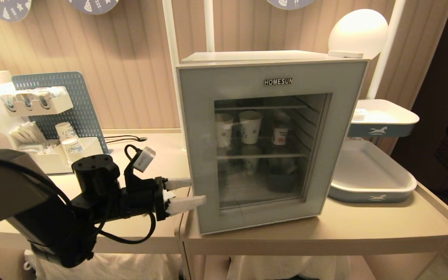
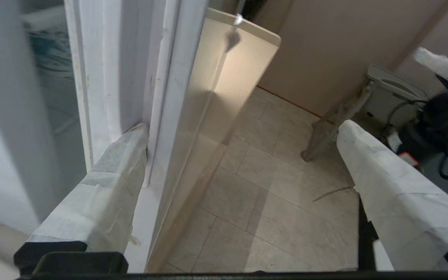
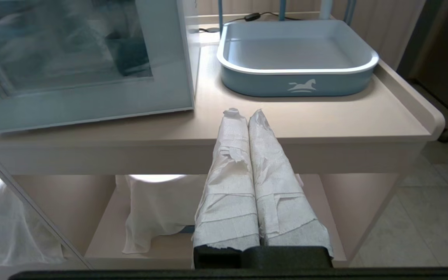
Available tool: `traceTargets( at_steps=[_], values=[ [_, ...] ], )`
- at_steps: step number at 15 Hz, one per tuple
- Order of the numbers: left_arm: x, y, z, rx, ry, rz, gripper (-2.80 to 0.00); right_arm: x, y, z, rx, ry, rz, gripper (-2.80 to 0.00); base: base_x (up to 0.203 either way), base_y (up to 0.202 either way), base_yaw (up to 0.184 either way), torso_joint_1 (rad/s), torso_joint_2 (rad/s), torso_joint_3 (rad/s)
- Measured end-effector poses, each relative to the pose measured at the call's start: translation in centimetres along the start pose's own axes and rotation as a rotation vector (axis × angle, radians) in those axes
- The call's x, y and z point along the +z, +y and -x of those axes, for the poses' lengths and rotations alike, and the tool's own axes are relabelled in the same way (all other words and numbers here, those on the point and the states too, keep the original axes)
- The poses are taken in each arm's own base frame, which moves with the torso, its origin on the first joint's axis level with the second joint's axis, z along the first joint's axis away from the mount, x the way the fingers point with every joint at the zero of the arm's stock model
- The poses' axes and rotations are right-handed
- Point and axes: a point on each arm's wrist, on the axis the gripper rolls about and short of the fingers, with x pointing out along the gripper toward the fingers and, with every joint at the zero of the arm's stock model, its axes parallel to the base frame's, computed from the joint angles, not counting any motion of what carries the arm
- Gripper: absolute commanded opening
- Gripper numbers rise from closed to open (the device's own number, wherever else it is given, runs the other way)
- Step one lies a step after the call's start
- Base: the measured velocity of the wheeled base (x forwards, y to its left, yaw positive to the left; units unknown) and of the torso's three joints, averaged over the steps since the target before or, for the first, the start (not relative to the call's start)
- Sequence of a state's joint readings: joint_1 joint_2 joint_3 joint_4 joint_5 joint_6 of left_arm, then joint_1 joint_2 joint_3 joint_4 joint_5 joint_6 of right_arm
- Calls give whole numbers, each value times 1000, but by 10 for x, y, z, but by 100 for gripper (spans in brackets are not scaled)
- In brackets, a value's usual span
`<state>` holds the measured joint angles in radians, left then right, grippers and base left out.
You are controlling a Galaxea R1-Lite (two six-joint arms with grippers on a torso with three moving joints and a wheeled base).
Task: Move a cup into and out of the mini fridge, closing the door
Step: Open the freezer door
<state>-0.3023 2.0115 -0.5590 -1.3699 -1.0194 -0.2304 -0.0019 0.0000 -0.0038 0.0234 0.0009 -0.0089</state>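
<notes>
The big white mini fridge sits on the table with its door shut, and a blue tray rests just to its right. The left gripper is at the door's near left edge with its two wrapped fingers spread wide and holding nothing, one of them touching the door frame, while the right gripper waits low in front of the table with its fingers pressed together and empty. The small cup stands inside on the middle shelf, at the right, beside two taller paper cups.
</notes>
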Motion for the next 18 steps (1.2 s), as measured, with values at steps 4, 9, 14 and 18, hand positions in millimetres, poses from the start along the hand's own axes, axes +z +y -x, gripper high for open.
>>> traceTargets(
  at_steps=[4, 9, 14, 18],
  values=[
    [-7, -34, 5, -51, 10, -10, 0, 0, 0, 0, 1, 0, 0, -280, 0, 0, 0, 0, 0, 0],
    [-3, -84, 31, -72, -9, -48, 0, 0, 0, 0, 1, 0, 0, -280, 0, 0, 0, 0, 0, 0],
    [-12, -62, 54, 204, -41, 15, -280, 0, 0, 0, 1, 0, 0, -280, 0, 0, 0, 0, 0, 0],
    [-25, -20, 40, 465, -28, 90, -280, 0, 0, 0, 2, 1, 0, -280, 0, 0, 0, 0, 0, 0]
  ],
)
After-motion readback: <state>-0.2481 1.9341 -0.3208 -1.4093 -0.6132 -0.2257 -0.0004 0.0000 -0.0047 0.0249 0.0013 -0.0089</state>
